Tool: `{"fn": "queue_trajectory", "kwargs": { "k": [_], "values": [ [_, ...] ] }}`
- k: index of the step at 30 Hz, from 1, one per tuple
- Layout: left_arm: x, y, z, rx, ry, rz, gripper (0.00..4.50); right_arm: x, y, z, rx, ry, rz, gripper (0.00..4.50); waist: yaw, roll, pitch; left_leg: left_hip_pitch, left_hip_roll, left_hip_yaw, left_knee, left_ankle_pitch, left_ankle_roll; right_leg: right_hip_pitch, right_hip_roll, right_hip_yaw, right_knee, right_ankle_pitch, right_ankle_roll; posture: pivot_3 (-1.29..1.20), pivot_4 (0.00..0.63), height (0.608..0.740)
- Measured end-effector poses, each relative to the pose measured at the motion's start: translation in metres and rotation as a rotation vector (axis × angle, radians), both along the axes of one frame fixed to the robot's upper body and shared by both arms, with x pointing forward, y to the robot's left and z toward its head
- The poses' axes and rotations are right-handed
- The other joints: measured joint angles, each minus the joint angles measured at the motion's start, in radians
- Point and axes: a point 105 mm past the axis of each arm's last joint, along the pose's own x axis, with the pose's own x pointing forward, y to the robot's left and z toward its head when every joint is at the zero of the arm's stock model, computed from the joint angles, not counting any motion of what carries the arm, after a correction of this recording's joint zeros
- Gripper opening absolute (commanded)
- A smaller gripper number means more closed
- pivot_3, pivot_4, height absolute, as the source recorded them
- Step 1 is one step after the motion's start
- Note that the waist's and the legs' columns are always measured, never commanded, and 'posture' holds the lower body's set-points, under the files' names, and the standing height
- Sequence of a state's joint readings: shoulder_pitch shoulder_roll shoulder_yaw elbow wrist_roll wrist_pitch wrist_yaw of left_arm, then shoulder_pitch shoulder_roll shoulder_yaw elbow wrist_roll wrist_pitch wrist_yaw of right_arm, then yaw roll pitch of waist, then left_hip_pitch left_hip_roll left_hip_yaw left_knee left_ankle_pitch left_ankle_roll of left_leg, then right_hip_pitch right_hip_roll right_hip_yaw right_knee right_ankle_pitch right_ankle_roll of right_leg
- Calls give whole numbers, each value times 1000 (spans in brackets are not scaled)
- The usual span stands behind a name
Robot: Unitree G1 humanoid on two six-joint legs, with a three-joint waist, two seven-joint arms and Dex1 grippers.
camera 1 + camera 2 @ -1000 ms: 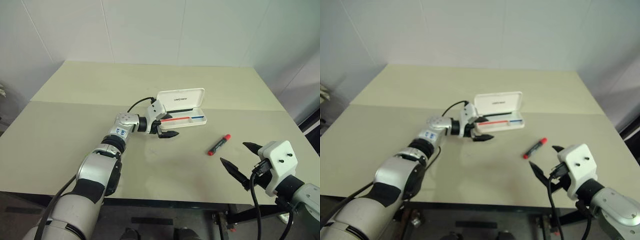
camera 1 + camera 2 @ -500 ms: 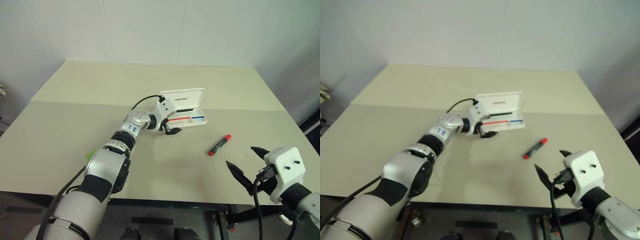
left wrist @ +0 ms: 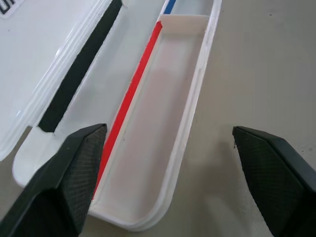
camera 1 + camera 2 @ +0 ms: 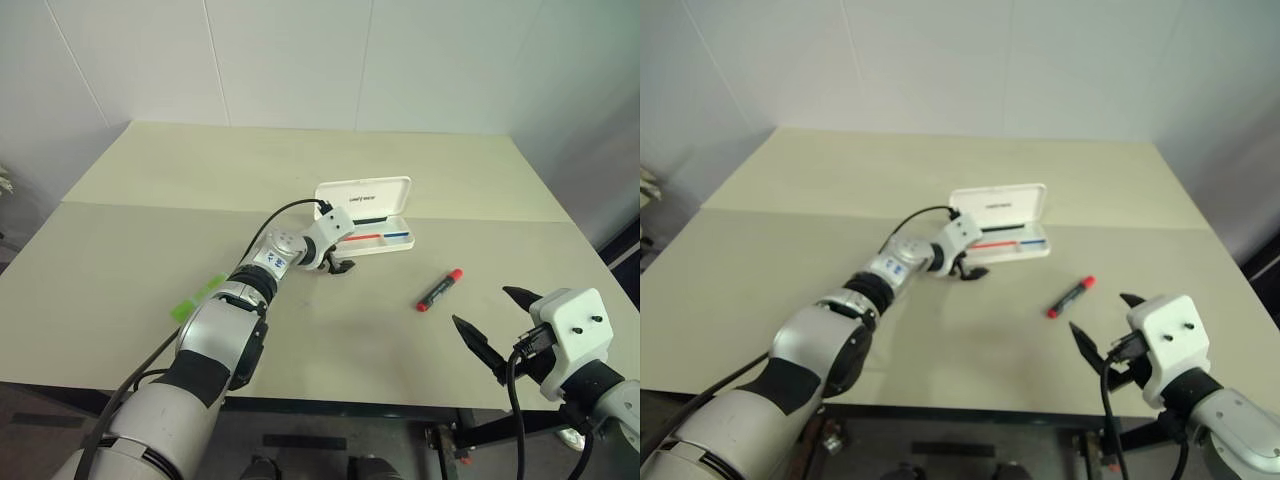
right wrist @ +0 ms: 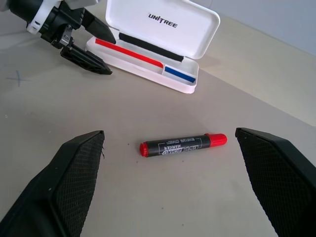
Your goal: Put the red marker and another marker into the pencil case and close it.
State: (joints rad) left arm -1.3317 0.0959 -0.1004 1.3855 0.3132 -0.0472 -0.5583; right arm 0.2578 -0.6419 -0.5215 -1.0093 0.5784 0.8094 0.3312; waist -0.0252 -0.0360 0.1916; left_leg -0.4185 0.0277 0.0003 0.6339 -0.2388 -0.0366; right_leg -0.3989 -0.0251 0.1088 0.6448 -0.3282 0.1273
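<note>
Left gripper point(image 4: 338, 264): jaws apart, empty, at the near left end of the pencil case point(image 4: 385, 240). Case: lid up, tray empty. Right gripper point(image 4: 497, 326): jaws apart, empty, well nearer than the case. Red marker point(image 4: 439, 289): on the table, right of and nearer than the case. Green marker point(image 4: 198, 296): far left. Nothing packed.

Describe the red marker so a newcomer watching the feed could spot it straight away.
Start at the beige table and find the open white pencil case near its middle. The red marker lies on the bare tabletop apart from the case, between it and the right gripper. It is a short thick pen with a black barrel and red ends, unlike the green marker by the left arm.
</note>
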Motion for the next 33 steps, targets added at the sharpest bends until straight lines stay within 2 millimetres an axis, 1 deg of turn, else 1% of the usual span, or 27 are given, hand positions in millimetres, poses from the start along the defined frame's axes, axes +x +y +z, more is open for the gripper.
{"fn": "queue_trajectory", "kwargs": {
  "k": [4,6,8,11,12,15,21,25,30,33],
  "values": [
    [1,0,1,15,-14,2,2043,1,-1,2,-10,-4,0,4500,1,0,0,0,0,0,0,0,0,0,0,0,0,0,0,0,150,740],
    [0,-1,0,26,-10,-7,1668,1,-1,2,-12,-7,-1,4500,1,0,0,0,0,0,0,0,0,0,0,0,0,0,0,0,150,740],
    [0,0,-2,36,-7,-6,1105,1,-2,3,-13,-8,-3,4500,1,0,0,0,0,0,1,0,0,0,0,0,1,0,0,0,150,740],
    [0,2,-3,41,-5,-10,119,3,-5,3,-16,-8,-11,4500,0,0,0,0,0,0,1,0,0,0,0,0,1,0,0,0,150,740],
    [-1,1,-2,40,-6,-12,19,3,-6,4,-17,-8,-15,4500,0,0,0,0,0,0,1,0,0,0,0,0,1,0,0,0,150,740],
    [1,6,1,27,-11,-5,19,4,-9,5,-21,-9,-25,4500,0,0,0,0,0,0,1,0,0,0,0,0,1,0,0,0,150,740],
    [1,11,4,11,-1,-15,19,7,-9,9,-34,-19,-6,4500,0,0,0,0,0,0,2,0,0,0,0,0,1,0,0,0,150,740],
    [1,16,9,-22,-3,-27,19,11,-13,10,-32,-14,-8,4500,0,0,0,0,0,0,2,0,0,0,0,0,2,0,0,0,150,740],
    [-1,20,19,-109,7,-68,19,12,-11,12,-44,-18,11,4500,1,0,0,0,0,0,2,0,0,0,0,0,2,0,0,0,150,740],
    [-7,22,29,-190,26,-137,19,14,-13,12,-43,-9,15,4500,0,0,0,0,0,0,2,0,0,0,0,0,2,0,0,0,150,740]
  ]
}}
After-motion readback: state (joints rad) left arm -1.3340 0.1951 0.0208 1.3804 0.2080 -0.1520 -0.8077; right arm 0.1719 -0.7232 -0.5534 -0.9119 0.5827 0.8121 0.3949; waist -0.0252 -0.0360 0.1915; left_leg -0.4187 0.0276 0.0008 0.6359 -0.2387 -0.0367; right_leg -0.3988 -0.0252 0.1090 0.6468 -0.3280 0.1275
